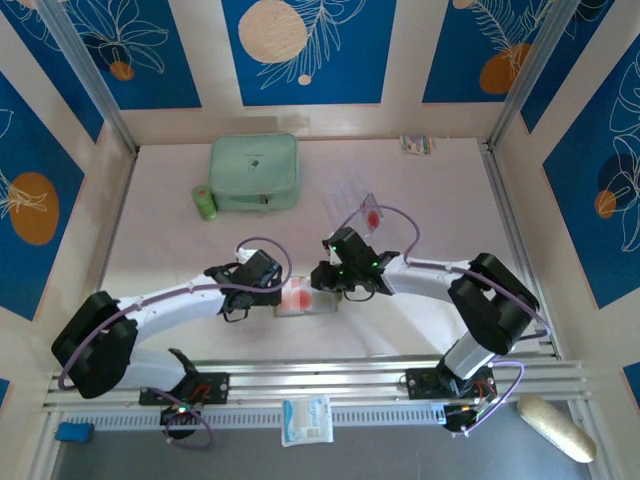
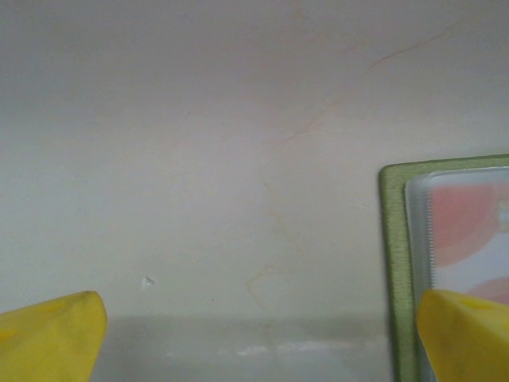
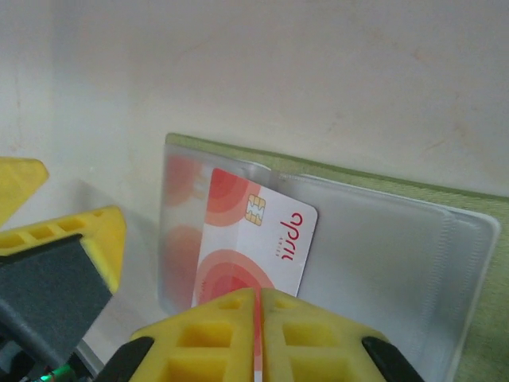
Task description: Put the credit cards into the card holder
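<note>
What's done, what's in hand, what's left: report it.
Done: a pocketed card seems seated in the open holder. In hand: the right gripper pinches the chip card over the pockets, not yet in; the left gripper, open, rests by the holder's edge. Left: that card, plus a loose card on the table.

Pale table [image 1: 170, 250], seen from above. To your far left lie a mint-green zip case [image 1: 254, 172] and small green roll [image 1: 205, 203]; mid-table, loose credit cards [image 1: 371, 215]; nearest you, the open card holder [image 1: 305, 300]; at the far edge, a small packet [image 1: 417, 144].
</note>
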### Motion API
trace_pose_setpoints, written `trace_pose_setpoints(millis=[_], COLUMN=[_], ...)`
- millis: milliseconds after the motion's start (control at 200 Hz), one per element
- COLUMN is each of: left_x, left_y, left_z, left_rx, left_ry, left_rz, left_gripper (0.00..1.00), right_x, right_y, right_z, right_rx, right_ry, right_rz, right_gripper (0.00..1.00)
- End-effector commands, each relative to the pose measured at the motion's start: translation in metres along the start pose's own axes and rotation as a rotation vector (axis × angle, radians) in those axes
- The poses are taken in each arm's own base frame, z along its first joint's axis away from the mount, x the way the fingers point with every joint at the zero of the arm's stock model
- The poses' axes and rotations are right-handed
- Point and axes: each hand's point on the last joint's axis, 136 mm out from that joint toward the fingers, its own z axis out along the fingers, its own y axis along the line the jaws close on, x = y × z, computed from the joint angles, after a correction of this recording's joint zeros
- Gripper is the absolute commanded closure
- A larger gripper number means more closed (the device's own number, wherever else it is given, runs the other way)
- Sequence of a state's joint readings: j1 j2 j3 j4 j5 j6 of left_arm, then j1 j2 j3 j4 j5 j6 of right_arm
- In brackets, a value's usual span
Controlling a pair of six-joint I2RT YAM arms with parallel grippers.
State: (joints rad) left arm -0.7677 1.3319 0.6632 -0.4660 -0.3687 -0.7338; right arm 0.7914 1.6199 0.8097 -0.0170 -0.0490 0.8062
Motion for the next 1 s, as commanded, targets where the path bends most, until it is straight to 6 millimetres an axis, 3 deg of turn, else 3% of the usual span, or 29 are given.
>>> trace_pose_setpoints(millis=[0, 395, 710, 995], left_x=[0.01, 0.019, 0.02, 0.007], left_y=[0.015, 0.013, 0.013, 0.016], left_z=[0.007, 0.019, 0.02, 0.002], left_rx=[-0.06, -0.064, -0.058, -0.059], left_ry=[0.029, 0.059, 0.063, 0.014], left_rz=[-0.002, 0.011, 0.011, -0.013], left_gripper=[0.0, 0.0, 0.0, 0.0], right_x=[0.008, 0.017, 0.022, 0.01], right_y=[-0.003, -0.002, 0.015, 0.033], right_z=[0.008, 0.033, 0.049, 0.025], right_rx=[0.039, 0.072, 0.044, 0.006], right_ry=[0.049, 0.107, 0.15, 0.098], right_rz=[-0.032, -0.047, -0.055, -0.079], right_gripper=[0.91, 0.93, 0.94, 0.95])
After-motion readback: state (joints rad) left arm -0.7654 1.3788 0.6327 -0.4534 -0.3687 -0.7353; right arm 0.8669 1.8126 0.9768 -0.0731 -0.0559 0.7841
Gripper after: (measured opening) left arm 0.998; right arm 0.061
